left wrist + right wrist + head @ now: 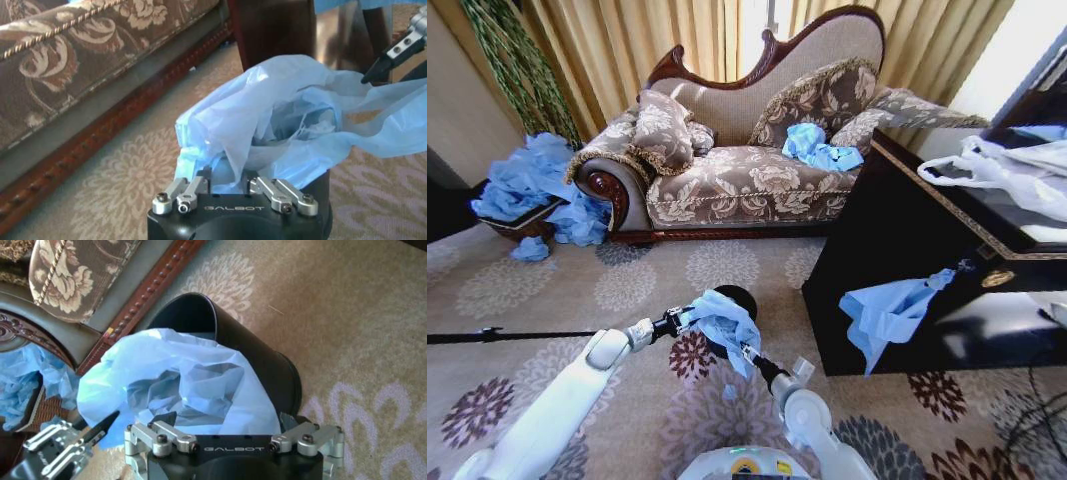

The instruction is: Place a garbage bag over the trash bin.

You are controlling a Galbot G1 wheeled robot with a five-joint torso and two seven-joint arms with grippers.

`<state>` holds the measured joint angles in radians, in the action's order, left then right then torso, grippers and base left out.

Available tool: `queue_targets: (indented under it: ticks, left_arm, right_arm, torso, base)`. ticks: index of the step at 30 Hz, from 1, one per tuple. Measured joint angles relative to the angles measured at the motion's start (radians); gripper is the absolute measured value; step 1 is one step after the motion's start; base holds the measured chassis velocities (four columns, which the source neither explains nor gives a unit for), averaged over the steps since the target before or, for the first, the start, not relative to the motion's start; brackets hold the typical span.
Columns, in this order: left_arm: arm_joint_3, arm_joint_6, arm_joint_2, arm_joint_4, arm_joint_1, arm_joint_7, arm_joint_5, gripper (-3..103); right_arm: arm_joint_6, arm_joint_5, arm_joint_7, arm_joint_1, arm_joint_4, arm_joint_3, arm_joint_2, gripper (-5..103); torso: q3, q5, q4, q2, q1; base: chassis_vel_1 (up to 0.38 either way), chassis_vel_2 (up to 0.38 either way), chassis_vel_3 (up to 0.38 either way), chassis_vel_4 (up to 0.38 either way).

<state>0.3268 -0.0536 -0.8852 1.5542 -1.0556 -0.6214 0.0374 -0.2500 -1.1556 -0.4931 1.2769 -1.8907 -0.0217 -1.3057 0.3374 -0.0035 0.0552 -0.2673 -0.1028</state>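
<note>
We see a light-blue garbage bag (723, 324) over a plain black trash bin (267, 371). The carpet (637, 290) under them is beige with pale floral medallions, and dark maroon ones along its near edge. The sofa (747, 180) wears brown cloth with cream flowers, gold cord trim and reddish wood. The cabinet (897, 240) is glossy black with a gold line along its top edge. The curtains (642, 40) are golden tan.

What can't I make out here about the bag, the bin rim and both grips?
- Trash bin, head view: the garbage bag covers most of the rim.
- Left gripper, left wrist view: fingertips buried in the bag's folds.
- Right gripper, right wrist view: nothing hidden, fingertips wide open at the bag's edge.
- Bag mouth: lost in crumples, so whether it rings the rim is unclear.
</note>
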Motion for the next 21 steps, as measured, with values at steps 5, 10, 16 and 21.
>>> queue_targets:
  ticks: [5,10,16,21]
  left_arm:
    - [-0.003,-0.002,-0.016,-0.024,0.007,0.002,0.000,18]
    - [-0.005,-0.002,-0.023,-0.024,0.011,0.010,0.002,3]
    - [-0.007,0.000,-0.025,-0.009,0.013,0.018,0.007,0]
    - [-0.006,0.000,-0.025,0.000,0.010,0.024,0.021,0]
  right_arm:
    - [0.000,0.002,0.005,0.003,0.003,-0.001,0.000,100]
    - [0.000,0.011,0.014,0.007,0.008,0.002,-0.007,100]
    - [0.001,0.043,0.039,-0.007,0.068,-0.003,-0.021,100]
    - [0.003,0.060,0.063,-0.008,0.104,-0.011,-0.024,102]
  torso:
    - [0.000,0.0000,0.0001,0.000,0.000]
    - [0.000,0.0001,0.0000,0.000,0.000]
    - [0.000,0.0001,0.0001,0.000,0.000]
    - [0.000,0.0001,0.0001,0.000,0.000]
  base:
    - [0.000,0.000,0.000,0.000]
    - [0.000,0.000,0.000,0.000]
    - [0.000,0.000,0.000,0.000]
    - [0.000,0.000,0.000,0.000]
